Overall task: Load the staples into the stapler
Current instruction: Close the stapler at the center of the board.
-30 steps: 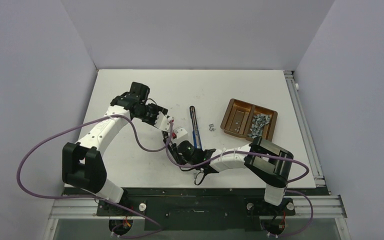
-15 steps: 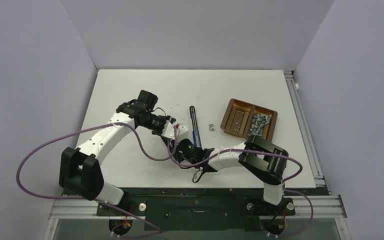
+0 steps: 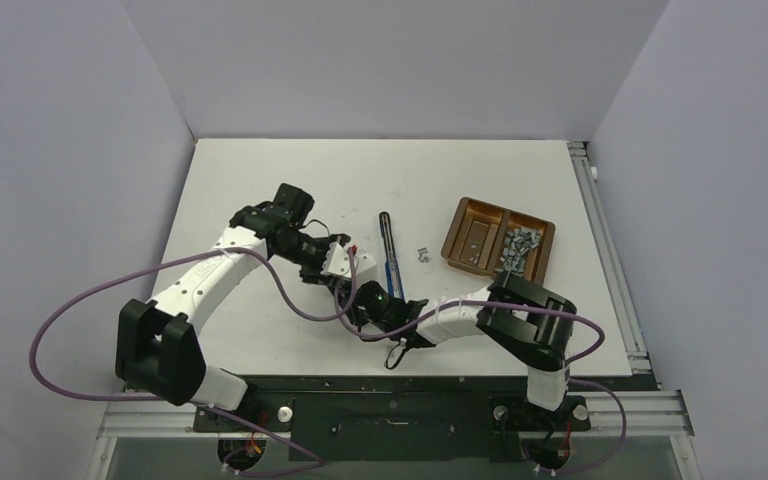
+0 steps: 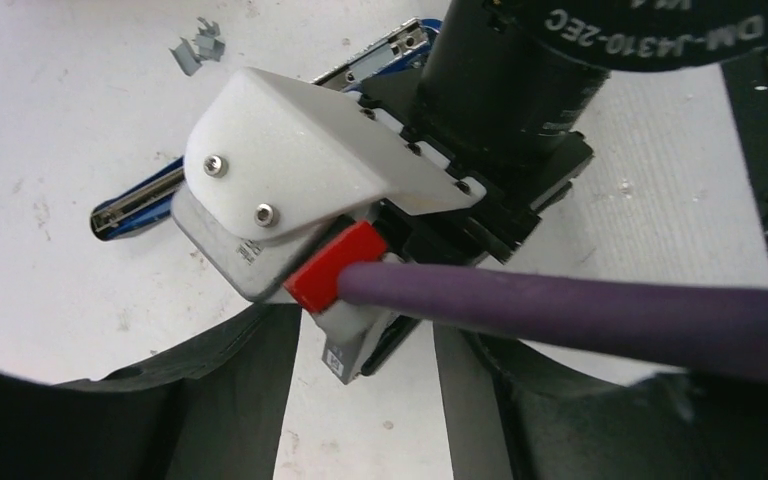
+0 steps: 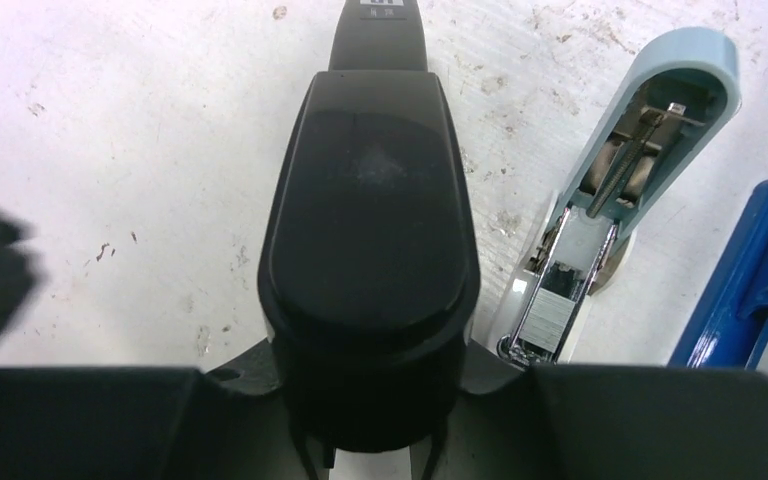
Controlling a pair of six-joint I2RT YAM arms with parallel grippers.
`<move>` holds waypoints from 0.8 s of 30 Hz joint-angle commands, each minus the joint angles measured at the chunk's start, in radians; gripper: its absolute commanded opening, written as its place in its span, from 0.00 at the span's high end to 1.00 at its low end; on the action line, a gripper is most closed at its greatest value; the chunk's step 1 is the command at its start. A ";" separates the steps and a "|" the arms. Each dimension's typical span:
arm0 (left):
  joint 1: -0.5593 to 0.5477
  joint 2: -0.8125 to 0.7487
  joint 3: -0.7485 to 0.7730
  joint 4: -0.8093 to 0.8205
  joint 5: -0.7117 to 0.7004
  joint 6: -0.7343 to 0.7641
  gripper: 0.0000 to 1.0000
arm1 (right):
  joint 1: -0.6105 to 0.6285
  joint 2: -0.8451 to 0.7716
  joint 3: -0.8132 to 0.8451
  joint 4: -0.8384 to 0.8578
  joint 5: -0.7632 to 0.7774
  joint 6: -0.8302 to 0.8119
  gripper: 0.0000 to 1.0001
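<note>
In the right wrist view my right gripper (image 5: 370, 410) is shut on a black stapler (image 5: 370, 220) that lies on the table. Beside it to the right lies an opened light-blue stapler (image 5: 650, 110) with a silver staple strip (image 5: 550, 310) in its channel, and a blue stapler (image 5: 750, 280). In the top view the right gripper (image 3: 365, 300) sits just left of the blue stapler (image 3: 390, 262). My left gripper (image 3: 345, 268) is open and empty, right above the right wrist; its view (image 4: 365, 400) is filled by that wrist. Loose staples (image 3: 423, 255) lie on the table.
A brown two-compartment tray (image 3: 460, 218) at the right holds a heap of staples (image 3: 516, 246). A purple cable (image 4: 580, 310) crosses in front of the left gripper. The two wrists are very close together.
My left gripper has moved right and nearer, closing in over the right wrist. The right wrist has barely moved.
</note>
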 commanded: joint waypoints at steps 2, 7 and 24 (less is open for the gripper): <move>-0.026 -0.095 -0.019 -0.213 0.158 -0.090 0.49 | -0.012 0.034 -0.014 -0.011 0.023 0.026 0.92; 0.021 -0.168 -0.061 -0.150 0.118 -0.195 0.47 | -0.002 0.035 -0.011 -0.010 0.046 0.026 0.92; 0.371 -0.207 -0.082 -0.054 -0.008 -0.592 0.41 | 0.067 0.006 0.000 -0.058 0.116 0.000 0.55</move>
